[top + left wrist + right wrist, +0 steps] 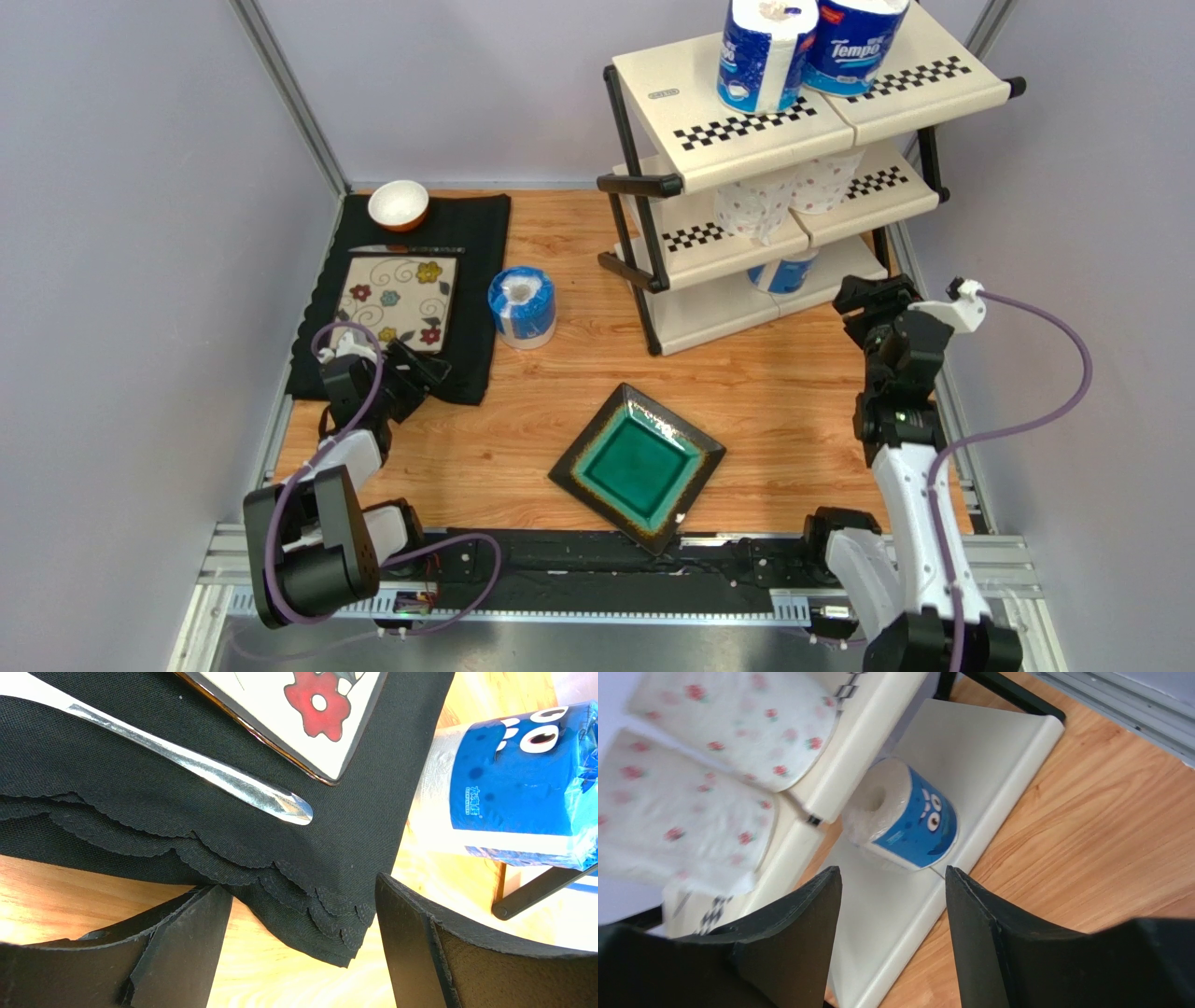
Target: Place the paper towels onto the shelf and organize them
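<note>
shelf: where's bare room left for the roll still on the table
Top tier: the left part is bare, bordered by the two Tempo rolls on its right. Bottom tier: open panel beside the lone blue roll. Middle tier is crowded by two floral rolls.

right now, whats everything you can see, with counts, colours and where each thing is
wrapped rolls: two, blue and white, top of the shelf
floral rolls: two, white with red flowers, middle tier
bottom roll: one, blue, lowest tier
loose roll: one, blue, upright on the table beside the placemat
shelf: one, cream, checkered strips, black frame, far right
placemat: one, black, far left
patterned plate: one, white with flowers, on the placemat
silver utensil: one, on the placemat
bowl: one, white, placemat's far edge
green plate: one, square, dark rim, near middle
left claw: open, over the placemat's corner
right claw: open, facing the bottom roll
</note>
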`<state>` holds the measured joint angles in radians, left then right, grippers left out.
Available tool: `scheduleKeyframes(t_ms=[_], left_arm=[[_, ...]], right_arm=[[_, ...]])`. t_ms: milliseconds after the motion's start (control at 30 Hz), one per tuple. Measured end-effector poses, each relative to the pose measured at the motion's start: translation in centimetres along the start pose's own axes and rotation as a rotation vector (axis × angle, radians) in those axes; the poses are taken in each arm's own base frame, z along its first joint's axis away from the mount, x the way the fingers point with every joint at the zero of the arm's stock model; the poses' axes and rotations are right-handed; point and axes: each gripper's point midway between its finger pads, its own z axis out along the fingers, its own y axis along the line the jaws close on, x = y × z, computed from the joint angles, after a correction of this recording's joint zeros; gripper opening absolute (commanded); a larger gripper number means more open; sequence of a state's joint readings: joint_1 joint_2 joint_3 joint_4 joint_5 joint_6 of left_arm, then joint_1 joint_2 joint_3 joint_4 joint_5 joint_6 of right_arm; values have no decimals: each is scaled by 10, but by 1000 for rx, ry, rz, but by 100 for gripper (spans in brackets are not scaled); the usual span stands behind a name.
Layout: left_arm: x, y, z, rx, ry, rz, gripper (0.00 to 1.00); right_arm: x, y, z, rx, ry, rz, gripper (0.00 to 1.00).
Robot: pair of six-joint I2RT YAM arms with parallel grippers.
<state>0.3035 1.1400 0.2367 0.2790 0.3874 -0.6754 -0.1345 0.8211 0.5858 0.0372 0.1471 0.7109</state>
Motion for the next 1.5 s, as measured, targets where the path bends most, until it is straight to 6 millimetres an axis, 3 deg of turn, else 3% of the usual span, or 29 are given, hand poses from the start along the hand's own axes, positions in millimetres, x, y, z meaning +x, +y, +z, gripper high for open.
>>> scheduleKeyframes(t_ms=[133,233,333,467,567,700,800,900,1167,1300,1500], left_arm=[[0,0,0,2,-2,-2,84],[0,0,0,3,-3,-3,84],[1,0,0,5,-1,-4,84],[1,-1,0,6,-1,-7,84],[1,0,-1,4,0,-7,84],[2,0,-1,2,3,-8,84],[2,0,-1,3,3,-8,84],[2,0,-1,2,3,-9,84],[1,1,-2,1,1,-12,84],[1,1,-2,2,1,-16,84],[1,1,-2,6,5,-28,84]], right_arm=[[-6,33,-35,-167,30,-40,60],[9,71,-57,-329,127,-102,61],[50,129,-98,-550,290,-214,61],[94,191,-160,-801,428,-363,62],[129,220,-192,-903,490,-471,62],[195,241,-212,-953,593,-649,62],[246,256,-206,-936,660,-799,63],[280,273,-192,-907,681,-905,66],[325,340,-145,-832,626,-984,66],[344,345,-111,-761,635,-962,66],[367,318,-54,-605,688,-931,66]])
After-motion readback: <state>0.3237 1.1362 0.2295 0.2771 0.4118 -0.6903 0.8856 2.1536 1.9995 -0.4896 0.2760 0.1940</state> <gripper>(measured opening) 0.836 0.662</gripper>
